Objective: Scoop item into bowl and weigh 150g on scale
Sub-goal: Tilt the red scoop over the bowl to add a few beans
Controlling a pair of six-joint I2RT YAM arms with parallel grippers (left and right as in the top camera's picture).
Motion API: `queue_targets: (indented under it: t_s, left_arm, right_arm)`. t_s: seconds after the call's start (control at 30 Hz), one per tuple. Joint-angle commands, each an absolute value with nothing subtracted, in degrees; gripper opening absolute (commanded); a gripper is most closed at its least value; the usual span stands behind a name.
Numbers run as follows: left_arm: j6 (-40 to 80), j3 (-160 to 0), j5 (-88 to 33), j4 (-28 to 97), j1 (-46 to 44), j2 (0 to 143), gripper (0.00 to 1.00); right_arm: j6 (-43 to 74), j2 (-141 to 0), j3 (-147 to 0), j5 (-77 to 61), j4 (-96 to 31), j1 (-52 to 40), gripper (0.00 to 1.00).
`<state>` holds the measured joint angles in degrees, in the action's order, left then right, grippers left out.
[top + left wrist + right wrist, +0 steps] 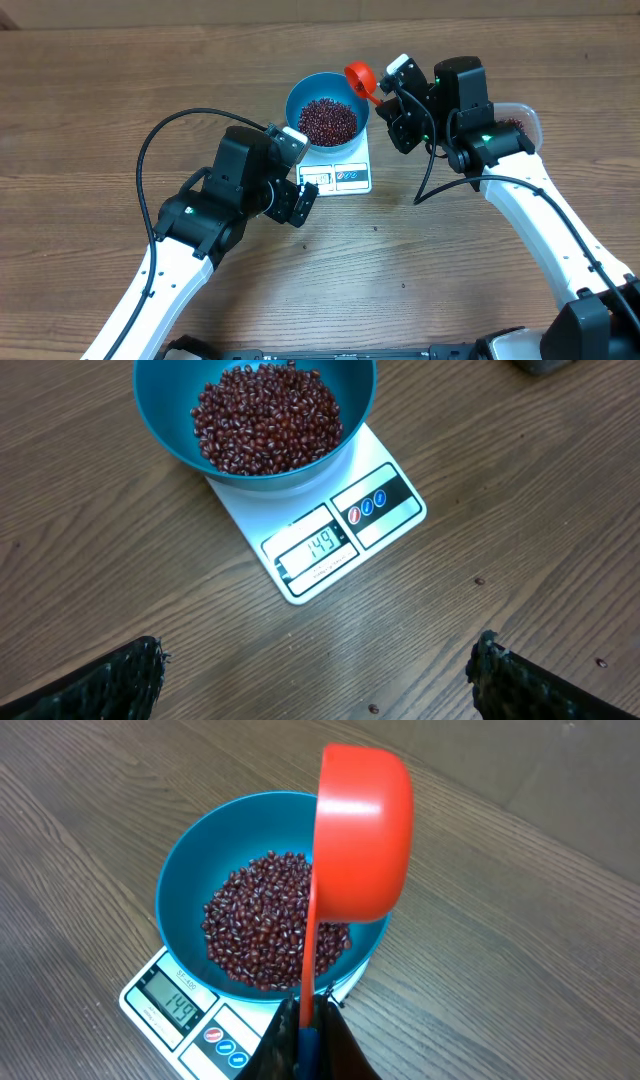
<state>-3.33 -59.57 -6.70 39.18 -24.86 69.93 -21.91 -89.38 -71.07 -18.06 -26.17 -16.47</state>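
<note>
Blue bowl (pixel 160 410) sat on scale (pixel 385 510), beans (pixel 265 415) heaped inside; display (pixel 318 550) read 149. My right tool (pixel 305 1020) clamped red scoop (pixel 365 830) over bowl rim; left tool (pixel 320 680) apart, empty. Judged: nearly done, few beans short.

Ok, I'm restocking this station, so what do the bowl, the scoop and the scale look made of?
The bowl: likely plastic, uniform blue with a soft sheen. The scoop: probably plastic too, solid orange-red, smooth, dull highlight. The scale: seemingly white plastic casing, matte, with a printed button panel.
</note>
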Motion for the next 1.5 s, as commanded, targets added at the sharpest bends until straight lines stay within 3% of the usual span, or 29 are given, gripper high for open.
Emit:
queue_targets:
  t_s: [0.0, 0.27, 0.5, 0.63, 1.27, 1.47]
  left_arm:
    - [-2.76, -59.57, -7.09, 39.00, -24.77, 70.19, 0.99]
    - [-2.79, -59.57, -7.09, 39.00, -24.77, 70.19, 0.99]
    - [-2.76, -59.57, -7.09, 38.98, -24.77, 70.19, 1.00]
    - [-2.76, -59.57, -7.09, 38.98, -24.77, 70.19, 1.00]
    - [-2.76, -59.57, -7.09, 39.00, -24.77, 70.19, 0.99]
    - [-2.76, -59.57, -7.09, 38.98, -24.77, 70.19, 1.00]
  right_arm:
    - [-22.33, -89.54, -72.40, -19.40, -25.80, -16.01, 0.04]
    - [-23.14, -89.56, -72.40, -19.40, -27.46, -15.70, 0.04]
    - [-4.36, -89.56, -72.40, -26.17, -26.39, -15.62, 0.04]
    - [-0.14, -89.56, -72.40, -28.80, -26.39, -15.62, 0.04]
    - [2.37, -89.54, -72.40, -30.33, -26.70, -15.59, 0.04]
    - [7.92, -89.38, -72.40, -31.90, -30.06, -9.50, 0.04]
